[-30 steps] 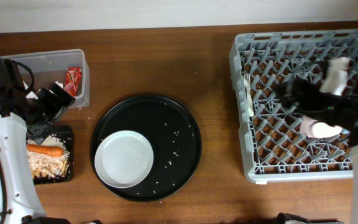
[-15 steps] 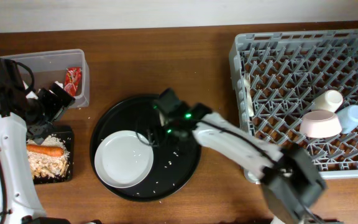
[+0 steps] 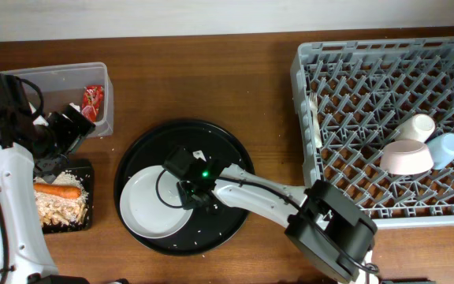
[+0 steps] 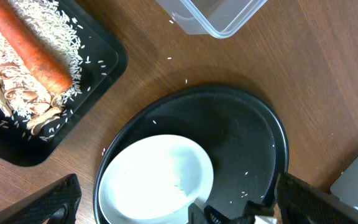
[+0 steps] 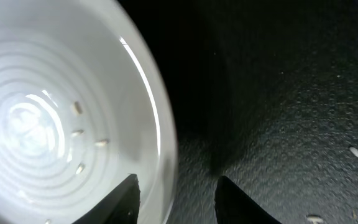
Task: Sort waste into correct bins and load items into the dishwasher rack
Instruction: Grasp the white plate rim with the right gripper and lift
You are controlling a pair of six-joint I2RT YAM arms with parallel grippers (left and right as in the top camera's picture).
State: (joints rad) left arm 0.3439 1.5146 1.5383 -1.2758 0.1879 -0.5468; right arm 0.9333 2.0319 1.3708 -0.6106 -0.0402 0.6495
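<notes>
Right gripper (image 5: 178, 198) now astride white plate (image 5: 48, 106) rim, jaws closing; plate's crumbs (image 5: 76, 109) wrist-view only.

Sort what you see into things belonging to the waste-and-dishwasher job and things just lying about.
Job: plate, bowl, blue cup, white cup, fork, dishwasher rack, clear tub, flat black tray, wrapper, carrot, rice.
Lying about: round black tray.

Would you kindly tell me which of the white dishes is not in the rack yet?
The plate, on the round black tray; the bowl and small cup sit in the rack.
</notes>
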